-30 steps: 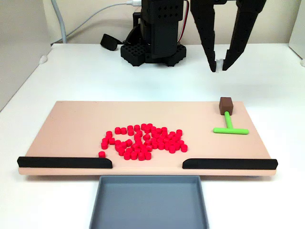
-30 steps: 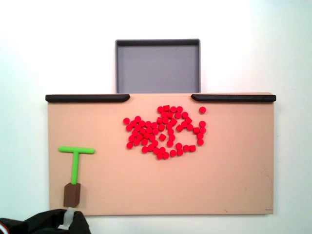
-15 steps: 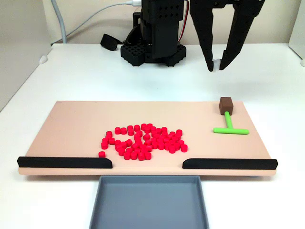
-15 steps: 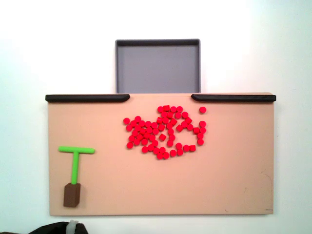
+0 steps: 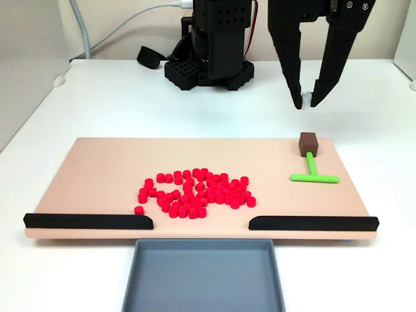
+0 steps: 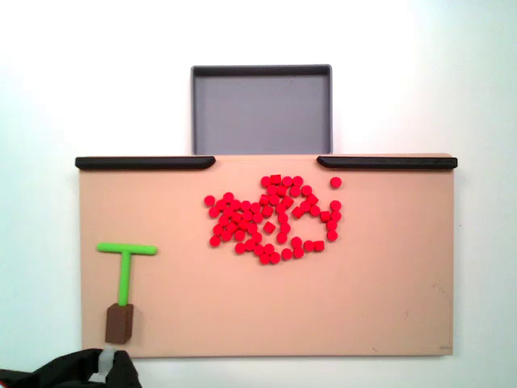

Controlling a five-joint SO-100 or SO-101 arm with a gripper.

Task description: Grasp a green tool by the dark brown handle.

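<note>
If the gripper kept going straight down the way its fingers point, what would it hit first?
Probably the dark brown handle just below the gripper, though it may sit slightly behind it; depth is unclear.

No readable text, label, brand, number or sign anywhere in either fixed view, whether near the claw or far from it.
</note>
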